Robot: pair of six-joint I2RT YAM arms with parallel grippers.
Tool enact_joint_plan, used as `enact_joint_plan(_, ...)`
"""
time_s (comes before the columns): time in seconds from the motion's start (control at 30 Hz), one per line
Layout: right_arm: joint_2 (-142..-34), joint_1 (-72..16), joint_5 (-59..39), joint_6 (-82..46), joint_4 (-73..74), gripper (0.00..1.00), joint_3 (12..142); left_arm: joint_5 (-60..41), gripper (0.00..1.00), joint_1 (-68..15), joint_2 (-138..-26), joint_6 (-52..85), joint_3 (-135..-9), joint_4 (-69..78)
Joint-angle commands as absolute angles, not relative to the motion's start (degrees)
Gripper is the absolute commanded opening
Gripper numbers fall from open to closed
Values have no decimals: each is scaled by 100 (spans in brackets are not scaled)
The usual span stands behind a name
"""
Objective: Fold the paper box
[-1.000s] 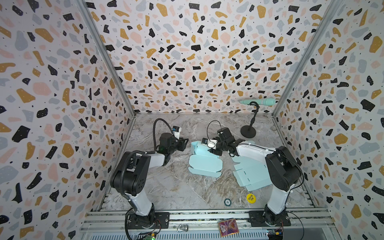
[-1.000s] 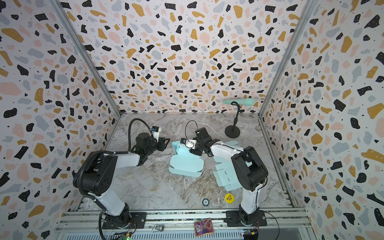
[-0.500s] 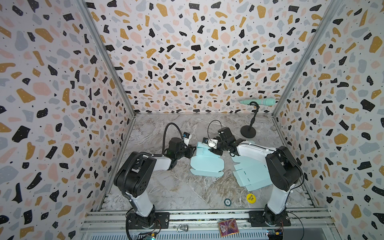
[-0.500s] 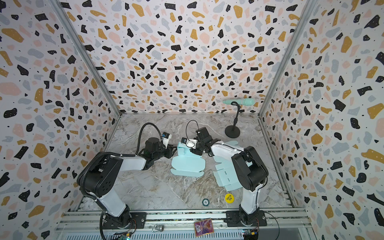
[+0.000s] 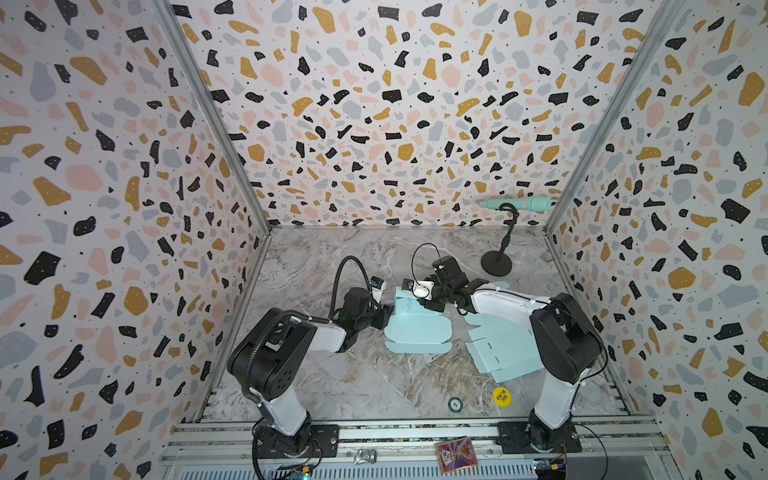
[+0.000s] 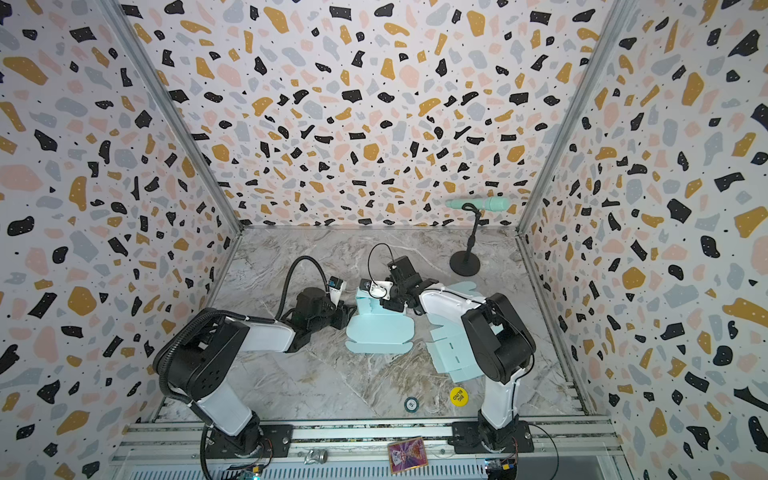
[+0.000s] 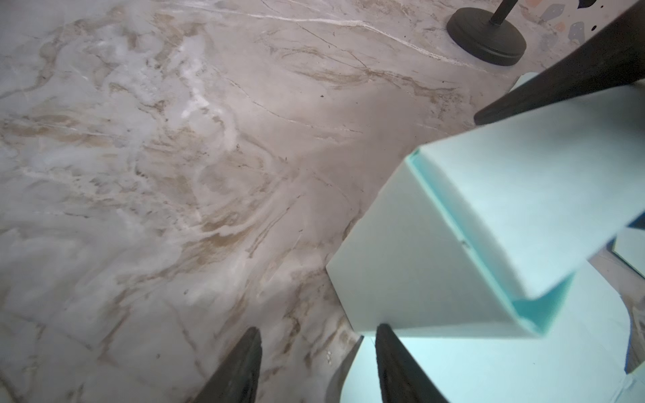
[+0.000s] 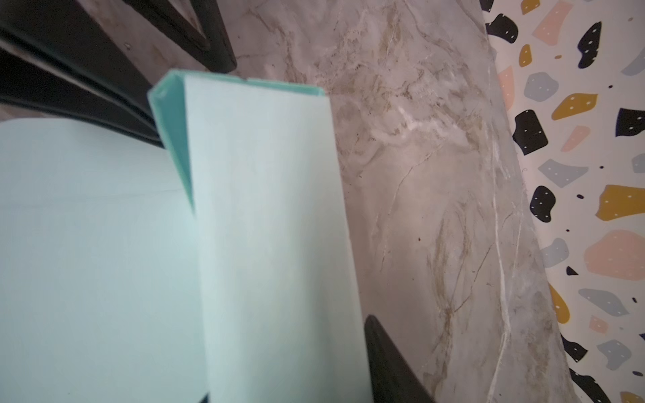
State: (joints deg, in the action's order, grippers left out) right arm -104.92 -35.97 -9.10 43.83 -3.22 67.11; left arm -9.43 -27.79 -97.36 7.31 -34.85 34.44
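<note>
The mint paper box (image 5: 415, 332) (image 6: 378, 332) lies part folded on the marble table, its far wall raised and doubled over. My left gripper (image 5: 387, 314) (image 6: 347, 313) is at the box's left edge. In the left wrist view this gripper (image 7: 319, 328) stands open with bare table between its fingers, and one fingertip (image 7: 384, 329) touches the box's (image 7: 412, 272) corner. My right gripper (image 5: 422, 303) (image 6: 384, 305) reaches in from the right. In the right wrist view it (image 8: 289, 363) is closing on the folded wall (image 8: 272, 226), with one finger (image 8: 387, 356) against its edge.
A second flat mint cutout (image 5: 498, 349) (image 6: 453, 353) lies under the right arm. A black microphone stand (image 5: 496, 264) (image 7: 488, 38) is at the back right. A yellow disc (image 5: 502, 396) and a small dark disc (image 5: 455, 404) lie near the front. Patterned walls enclose three sides.
My left arm moved a little right and down to the box's left edge, and its jaws widened. The box shifted slightly. The right gripper stayed on the raised wall.
</note>
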Motion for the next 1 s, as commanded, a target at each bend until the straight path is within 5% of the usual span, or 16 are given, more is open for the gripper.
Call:
enact_joint_plan(0.0, -10624, -3797, -1067, 4292, -659, 44, 6577, -1467, 59, -3039, -9537, 470, -3597, 3613)
enact_joint_plan(0.67, -10521, -3773, -950, 4372, -484, 43, 6427, -1459, 56, -3129, -9374, 36, -3656, 3184)
enact_joint_plan(0.97, -10573, -3764, -980, 4403, -495, 43, 6463, -1389, 39, -3173, -9631, -53, -3855, 3363)
